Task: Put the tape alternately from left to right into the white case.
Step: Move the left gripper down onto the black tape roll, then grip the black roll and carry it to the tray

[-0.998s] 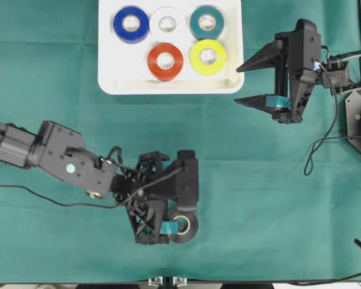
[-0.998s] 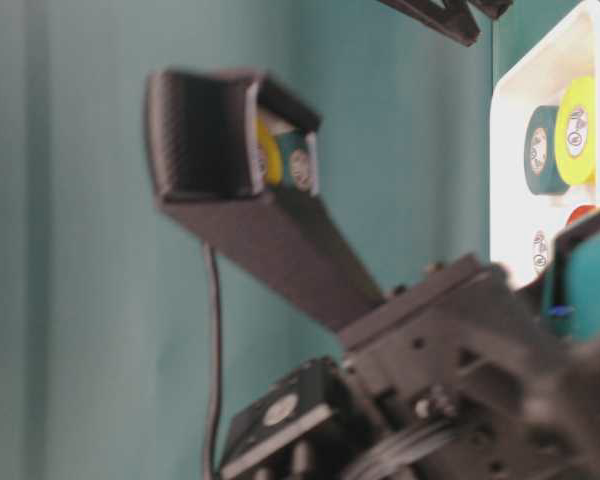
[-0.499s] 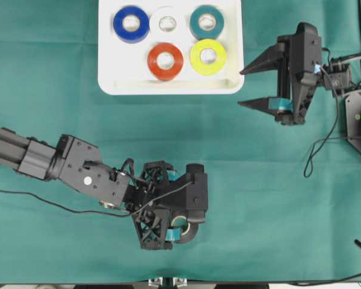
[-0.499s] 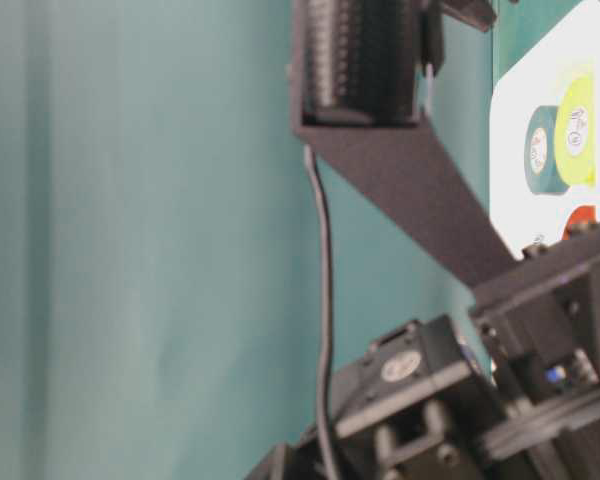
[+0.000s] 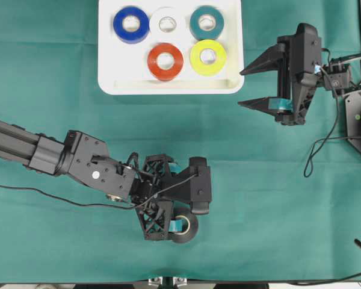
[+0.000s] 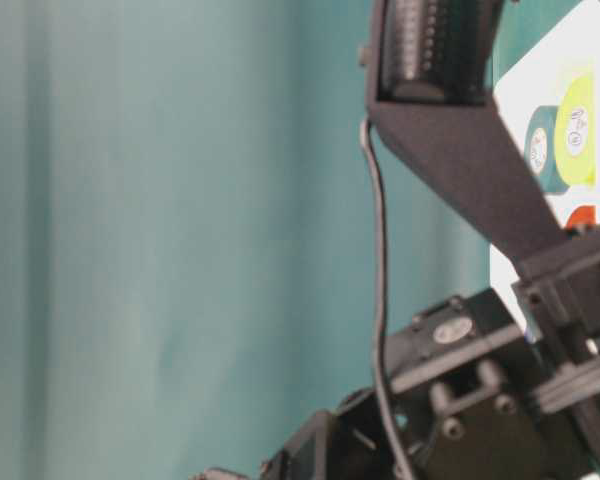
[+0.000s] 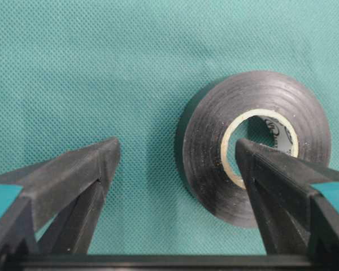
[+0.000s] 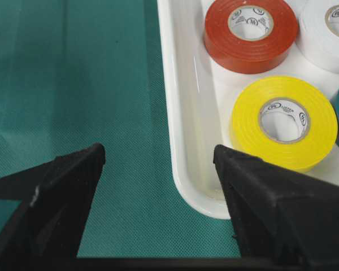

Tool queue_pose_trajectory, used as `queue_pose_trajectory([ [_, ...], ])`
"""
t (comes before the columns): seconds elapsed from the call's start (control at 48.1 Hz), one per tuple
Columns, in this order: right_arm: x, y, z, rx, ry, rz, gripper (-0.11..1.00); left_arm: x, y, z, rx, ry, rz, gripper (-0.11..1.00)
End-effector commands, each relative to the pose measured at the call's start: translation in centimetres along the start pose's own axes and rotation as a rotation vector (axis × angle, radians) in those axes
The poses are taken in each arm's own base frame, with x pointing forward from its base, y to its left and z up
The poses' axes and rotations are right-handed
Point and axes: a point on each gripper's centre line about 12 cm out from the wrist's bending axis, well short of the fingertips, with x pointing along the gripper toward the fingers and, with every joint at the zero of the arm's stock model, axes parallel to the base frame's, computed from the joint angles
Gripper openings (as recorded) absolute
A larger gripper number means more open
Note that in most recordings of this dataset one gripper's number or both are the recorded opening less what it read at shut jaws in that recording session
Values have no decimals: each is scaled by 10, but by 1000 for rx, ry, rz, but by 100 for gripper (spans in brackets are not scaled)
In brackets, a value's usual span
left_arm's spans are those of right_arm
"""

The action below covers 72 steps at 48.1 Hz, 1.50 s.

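Overhead view. White case (image 5: 123, 84): rectangular tray at the top centre of the green cloth (image 5: 60, 120). Contents, back row from left: blue roll (image 5: 131, 24), white roll (image 5: 167, 24), teal roll (image 5: 207, 23). Front row: red roll (image 5: 165, 61), yellow roll (image 5: 208, 57). The front-left place in the tray is bare. Black roll (image 5: 186, 227): flat on the cloth near the bottom edge, well apart from the case, partly covered by the left gripper (image 5: 173, 223). Left gripper: fingers spread, reaching down over the black roll, nothing lifted. Right gripper (image 5: 253, 86): just beside the case's right end, fingers spread wide, empty. A black cable (image 5: 325, 138) trails from the right arm.

Table-level view. Mostly blurred black arm parts up close. A dark camera bracket (image 6: 460, 160) crosses the frame in front of the case's rim (image 6: 505, 270); the teal, yellow and red rolls show partly behind it. The state of the fingers cannot be told here.

Left wrist view. Black roll (image 7: 212, 147) lying flat on the cloth, pale core upward. Fingers released: the right-hand fingertip (image 7: 260, 164) sits over the core hole, the left-hand one stands outside the roll on bare cloth, so one wall of the roll lies between them. No squeeze is visible.

Right wrist view. Fingers apart and empty, with the case's rounded corner (image 8: 198, 192) between them. Yellow roll (image 8: 248, 135), red roll (image 8: 220, 39) and an edge of the white roll (image 8: 316, 39) lie inside the tray.
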Motion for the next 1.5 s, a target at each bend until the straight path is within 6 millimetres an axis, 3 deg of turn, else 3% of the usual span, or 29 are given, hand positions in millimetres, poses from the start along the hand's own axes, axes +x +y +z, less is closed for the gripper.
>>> queue_pose_trajectory([
  [0.0,0,2,4,-5,-15,7,84,-9,-5,17,4,-47,-15,73],
  [0.229,0,2,4,-5,-15,7,84,-8,-8,17,11,-26,-10,62],
  [0.291,0,2,4,-5,-15,7,84,-7,-9,15,13,-12,-7,51],
  [0.436,0,2,3,-5,-12,7,84,-1,-11,6,76,48,8,14],
  [0.561,-1,1,3,-4,-11,5,84,0,-15,9,132,70,11,-3],
  [1.018,-2,2,2,-5,-13,7,84,-8,-18,15,175,85,13,-4],
  [1.475,-2,2,2,-3,-13,7,84,-57,-5,26,172,20,14,-4],
])
